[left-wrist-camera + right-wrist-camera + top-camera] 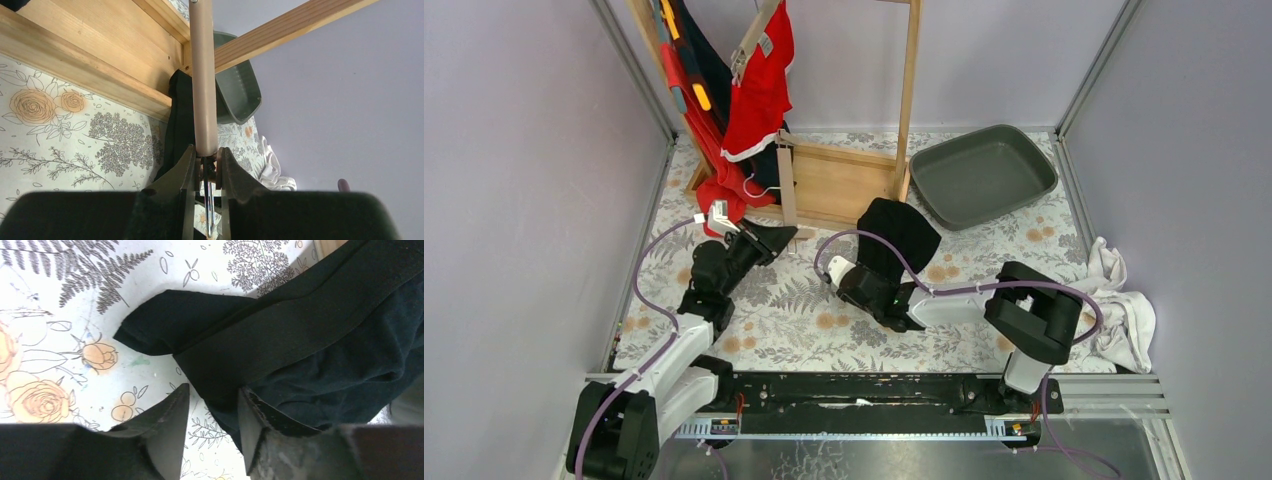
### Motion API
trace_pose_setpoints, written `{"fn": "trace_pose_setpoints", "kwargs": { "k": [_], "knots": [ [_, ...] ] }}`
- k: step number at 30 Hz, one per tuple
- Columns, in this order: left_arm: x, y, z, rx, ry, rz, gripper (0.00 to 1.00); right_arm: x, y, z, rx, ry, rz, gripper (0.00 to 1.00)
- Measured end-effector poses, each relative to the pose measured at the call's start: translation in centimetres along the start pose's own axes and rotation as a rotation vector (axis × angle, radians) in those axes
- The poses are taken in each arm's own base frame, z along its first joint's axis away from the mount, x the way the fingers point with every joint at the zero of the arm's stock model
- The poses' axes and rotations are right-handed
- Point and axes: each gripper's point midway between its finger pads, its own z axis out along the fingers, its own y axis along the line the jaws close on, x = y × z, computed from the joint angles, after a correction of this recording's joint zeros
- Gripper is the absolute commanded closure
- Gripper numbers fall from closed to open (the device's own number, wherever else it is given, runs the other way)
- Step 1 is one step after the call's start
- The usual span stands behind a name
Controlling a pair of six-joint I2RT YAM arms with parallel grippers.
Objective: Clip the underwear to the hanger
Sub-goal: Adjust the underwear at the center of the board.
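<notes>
Floral cloth covers the table. At its back stands a wooden rack with a red garment hanging from it beside darker ones. A grey tray sits right of the rack's base. The black underwear lies mid-table, just in front of rack and tray. A white cloth is bunched at the table's right edge. The beige hanger slants down beside the rack's base, its lower end clamped in the closed left gripper. The right gripper is down at the underwear, jaws apart, the waistband's edge between them and not pinched.
</notes>
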Motion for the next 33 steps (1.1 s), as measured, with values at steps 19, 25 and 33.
{"fn": "trace_pose_setpoints", "kwargs": {
  "k": [19, 25, 33],
  "knots": [
    [0.6, 0.9, 0.0, -0.017, 0.023, -0.016, 1.00, -5.7, -4.4, -6.1, 0.072, -0.199, 0.144, 0.90],
    [0.7, 0.7, 0.0, -0.012, 0.027, -0.031, 1.00, -6.8, -4.6, -7.1, 0.049, -0.226, 0.159, 0.90],
    [1.0, -1.2, 0.1, 0.056, 0.031, -0.088, 1.00, -7.1, -4.0, -7.0, -0.023, -0.225, 0.166, 0.86]
  ]
}}
